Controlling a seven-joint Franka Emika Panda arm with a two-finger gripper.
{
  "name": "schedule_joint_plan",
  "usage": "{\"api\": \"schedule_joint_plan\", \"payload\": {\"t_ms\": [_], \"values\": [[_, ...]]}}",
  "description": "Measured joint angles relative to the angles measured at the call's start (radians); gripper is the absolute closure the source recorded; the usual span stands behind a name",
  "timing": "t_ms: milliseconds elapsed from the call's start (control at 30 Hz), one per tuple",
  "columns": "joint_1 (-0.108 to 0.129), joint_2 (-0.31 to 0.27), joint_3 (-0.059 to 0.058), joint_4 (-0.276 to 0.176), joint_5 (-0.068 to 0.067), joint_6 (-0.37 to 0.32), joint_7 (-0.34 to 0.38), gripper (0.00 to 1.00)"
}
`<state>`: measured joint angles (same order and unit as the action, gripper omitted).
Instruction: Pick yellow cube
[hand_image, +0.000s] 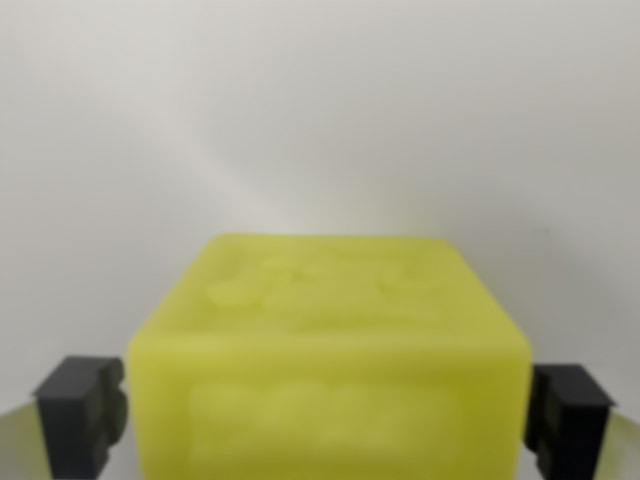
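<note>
You have one yellow cube (330, 360) in the wrist view, and it is the only cube there. You can count two of its faces: one on top and one turned toward the camera, each with blurred raised marks too soft to count. You have one tool (328, 415), and it shows two black fingers (80, 410), one at each side of the cube. You have one pale surface (320, 120) behind them, plain throughout.
</note>
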<state>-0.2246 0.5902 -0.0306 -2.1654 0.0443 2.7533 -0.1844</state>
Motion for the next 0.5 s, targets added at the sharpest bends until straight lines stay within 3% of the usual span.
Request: {"api": "schedule_joint_plan", "payload": {"t_ms": [167, 200, 500], "values": [[0.0, 0.0, 0.0, 0.0, 0.0, 0.0, 0.0, 0.0], [0.0, 0.0, 0.0, 0.0, 0.0, 0.0, 0.0, 1.0], [0.0, -0.021, 0.0, -0.007, -0.001, -0.014, 0.001, 1.0]]}}
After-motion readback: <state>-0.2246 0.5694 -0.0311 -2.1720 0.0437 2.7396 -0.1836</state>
